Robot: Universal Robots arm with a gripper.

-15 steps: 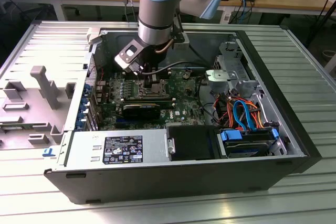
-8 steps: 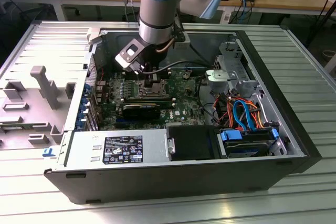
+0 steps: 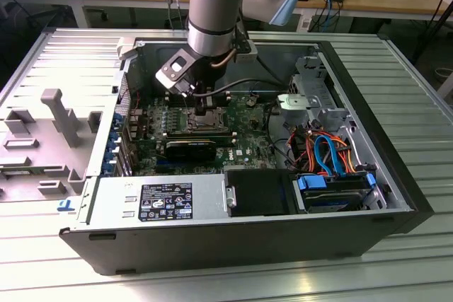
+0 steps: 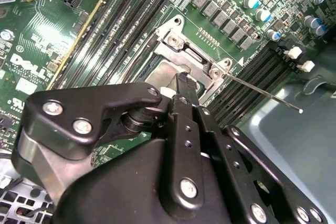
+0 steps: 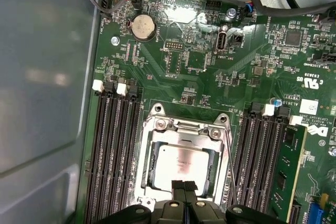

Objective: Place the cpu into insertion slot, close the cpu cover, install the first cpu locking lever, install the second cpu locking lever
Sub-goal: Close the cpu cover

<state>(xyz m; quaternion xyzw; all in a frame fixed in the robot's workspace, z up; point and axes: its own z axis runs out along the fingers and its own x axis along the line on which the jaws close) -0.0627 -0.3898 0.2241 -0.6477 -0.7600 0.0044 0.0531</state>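
In the first wrist view the cpu [image 5: 181, 162] lies flat in the insertion slot [image 5: 140, 174], its dull silver top showing through the window of the cpu cover [image 5: 185, 128]. The cover lies down over it. My gripper [image 5: 184, 186] is shut, its black fingertips pressed together over the socket's edge, close to the cpu. In the second wrist view the fingertips [image 4: 182, 86] reach the cover [image 4: 185, 51]. A thin locking lever [image 4: 265, 94] sticks out sideways from the socket; a second rod [image 5: 229, 163] runs along one side of the cover. In the exterior view the gripper [image 3: 205, 104] hangs inside the open case.
Long black memory slots [image 5: 113, 150] flank the socket, with a green memory card [image 5: 289, 171] beside one bank. A coin battery [image 5: 143, 27] and black cables [image 5: 273, 3] lie beyond. The case wall [image 5: 42, 77], power supply [image 3: 159, 199] and drive cables [image 3: 331, 152] hem in the board.
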